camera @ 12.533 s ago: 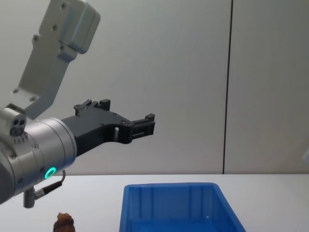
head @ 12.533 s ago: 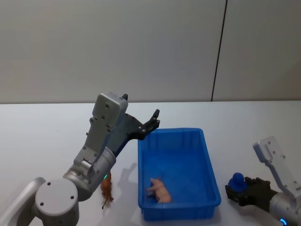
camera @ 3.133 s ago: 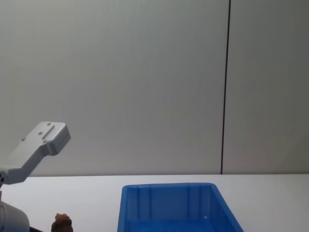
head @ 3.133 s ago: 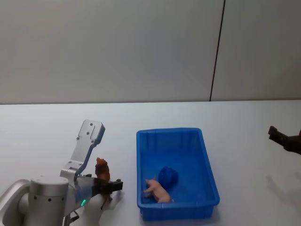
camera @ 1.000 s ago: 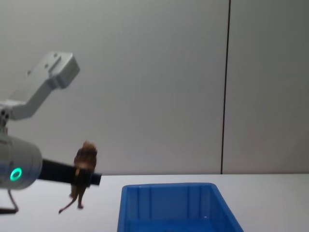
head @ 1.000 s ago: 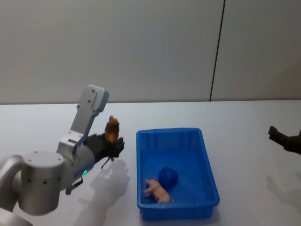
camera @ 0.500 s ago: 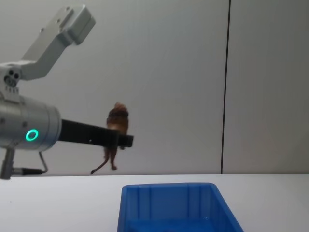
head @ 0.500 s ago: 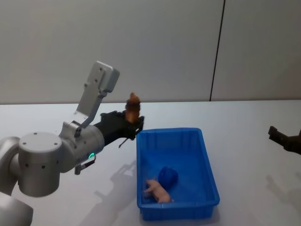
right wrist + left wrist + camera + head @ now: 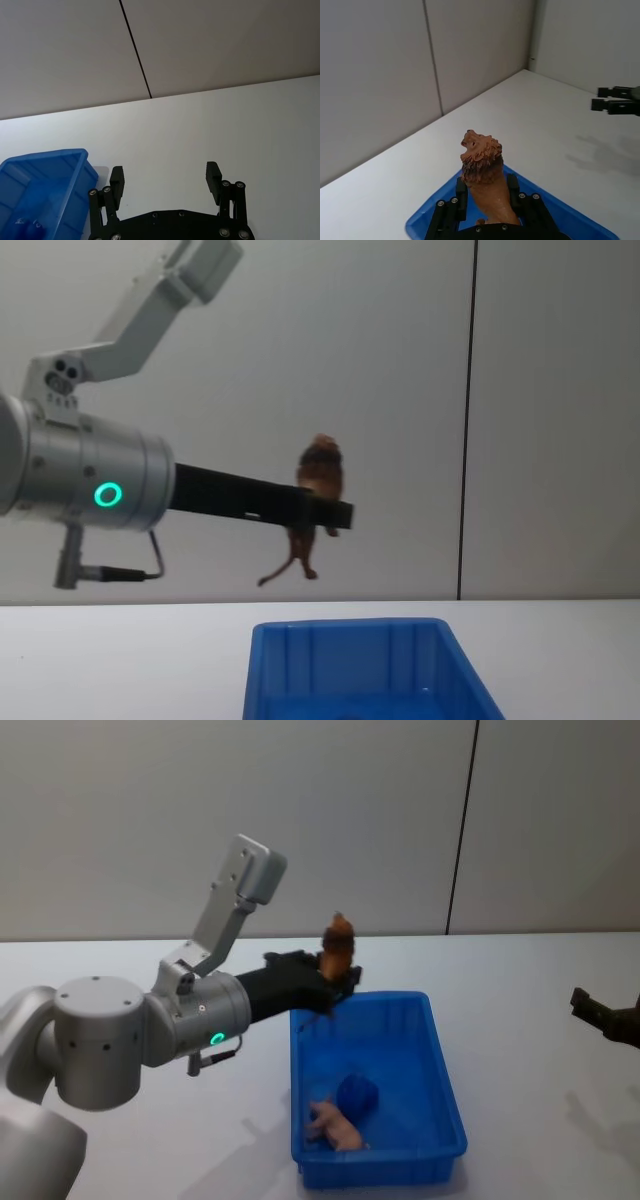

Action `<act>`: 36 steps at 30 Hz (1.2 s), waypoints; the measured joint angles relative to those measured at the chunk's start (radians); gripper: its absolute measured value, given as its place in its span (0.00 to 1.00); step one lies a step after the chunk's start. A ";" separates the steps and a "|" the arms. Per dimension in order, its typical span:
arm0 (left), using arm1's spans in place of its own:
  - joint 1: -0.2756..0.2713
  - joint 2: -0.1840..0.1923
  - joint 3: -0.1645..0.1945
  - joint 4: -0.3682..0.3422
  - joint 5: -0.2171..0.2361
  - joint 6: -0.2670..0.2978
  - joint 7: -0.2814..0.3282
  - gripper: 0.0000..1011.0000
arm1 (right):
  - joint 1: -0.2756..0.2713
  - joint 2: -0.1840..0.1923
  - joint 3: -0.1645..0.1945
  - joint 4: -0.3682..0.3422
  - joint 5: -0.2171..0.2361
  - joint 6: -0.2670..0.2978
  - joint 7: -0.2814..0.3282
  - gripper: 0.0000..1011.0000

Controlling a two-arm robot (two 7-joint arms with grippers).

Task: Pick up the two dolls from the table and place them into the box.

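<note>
Your left gripper is pinching the reddish-brown lion doll upright, held in the air over the blue box rim at its 11 o'clock corner. Pink doll lies inside the box toward 6 o'clock, touching a dark blue lump. Box sits on the white table. Your right gripper is spread wide, low over the table well off at the box's 3 o'clock.

A bare robot test lab: plain grey wall panels split by a dark vertical seam, and a wide white desk carrying one blue plastic bin.
</note>
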 joint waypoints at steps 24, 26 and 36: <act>-0.073 -0.042 0.049 0.162 0.039 0.024 -0.215 0.83 | 0.000 0.000 0.000 0.000 0.000 0.000 0.000 0.99; -0.076 -0.043 0.051 0.167 0.041 0.024 -0.221 0.88 | 0.000 0.000 0.000 0.000 0.000 0.000 0.000 0.99; -0.071 -0.035 0.046 0.144 0.038 0.001 -0.188 0.99 | 0.000 0.000 0.000 0.000 0.000 0.000 0.000 0.99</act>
